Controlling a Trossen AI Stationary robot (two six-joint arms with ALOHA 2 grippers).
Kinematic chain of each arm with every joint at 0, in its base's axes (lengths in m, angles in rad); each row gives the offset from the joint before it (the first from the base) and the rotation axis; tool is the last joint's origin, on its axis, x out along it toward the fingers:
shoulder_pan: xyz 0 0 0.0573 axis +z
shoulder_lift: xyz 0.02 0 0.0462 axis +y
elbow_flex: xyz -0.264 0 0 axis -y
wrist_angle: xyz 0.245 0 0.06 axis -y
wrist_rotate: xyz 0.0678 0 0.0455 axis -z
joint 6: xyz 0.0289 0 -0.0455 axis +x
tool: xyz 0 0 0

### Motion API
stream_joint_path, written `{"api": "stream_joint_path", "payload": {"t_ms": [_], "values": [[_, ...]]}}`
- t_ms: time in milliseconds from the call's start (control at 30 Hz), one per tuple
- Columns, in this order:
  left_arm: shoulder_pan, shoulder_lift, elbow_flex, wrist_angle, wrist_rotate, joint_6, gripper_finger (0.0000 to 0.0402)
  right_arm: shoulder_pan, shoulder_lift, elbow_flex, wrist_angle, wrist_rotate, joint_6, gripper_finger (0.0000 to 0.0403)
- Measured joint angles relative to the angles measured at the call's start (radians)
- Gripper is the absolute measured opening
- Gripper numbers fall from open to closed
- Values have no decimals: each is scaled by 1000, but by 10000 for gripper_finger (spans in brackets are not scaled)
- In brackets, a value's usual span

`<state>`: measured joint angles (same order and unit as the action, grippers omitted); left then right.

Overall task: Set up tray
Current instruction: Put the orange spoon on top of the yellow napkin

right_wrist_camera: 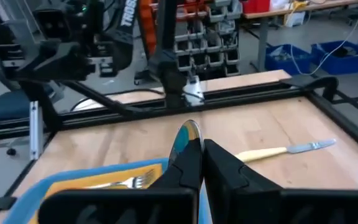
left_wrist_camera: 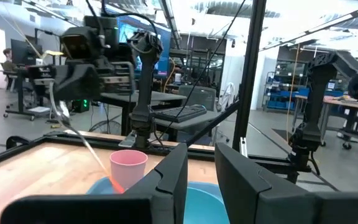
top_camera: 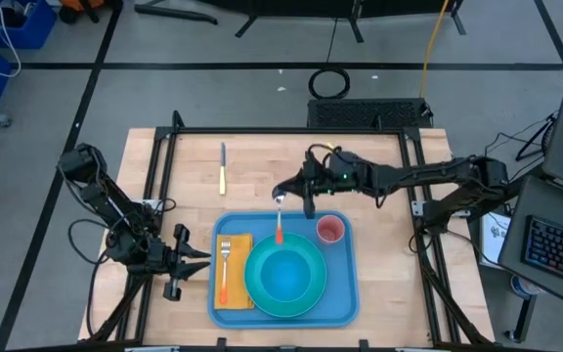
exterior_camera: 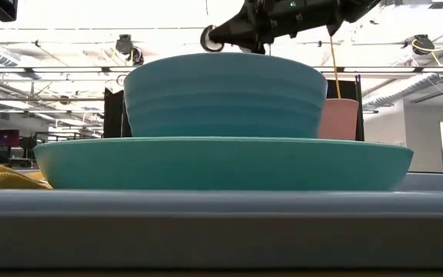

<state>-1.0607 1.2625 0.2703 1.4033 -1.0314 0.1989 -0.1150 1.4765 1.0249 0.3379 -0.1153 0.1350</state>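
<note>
The light-blue tray sits at the bench's near edge, already carrying napkin, fork, plate, bowl and pink cup. The right pincer hangs over the tray's far rim, pinching a spoon by what looks like its bowl end, orange handle dangling toward the tray, probably to lay it down. The knife waits beyond the tray. The left pincer, slightly open, is parked just off the tray's left edge.
</note>
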Motion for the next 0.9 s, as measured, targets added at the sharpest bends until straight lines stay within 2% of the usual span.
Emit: {"api": "stream_joint_path", "payload": {"t_ms": [100,233,400,633,900], "values": [[0,0,0,0,0,9,85,49,11,1,21,58,6,0],[0,0,0,-1,0,9,85,111,43,1,101,71,4,0],[0,0,0,-4,8,0,85,172,99,30,122,113,11,0],[-1,0,0,-49,10,-66,85,238,255,185,86,114,11,0],[-4,0,0,-63,11,-127,85,252,409,337,50,113,29,0]]}}
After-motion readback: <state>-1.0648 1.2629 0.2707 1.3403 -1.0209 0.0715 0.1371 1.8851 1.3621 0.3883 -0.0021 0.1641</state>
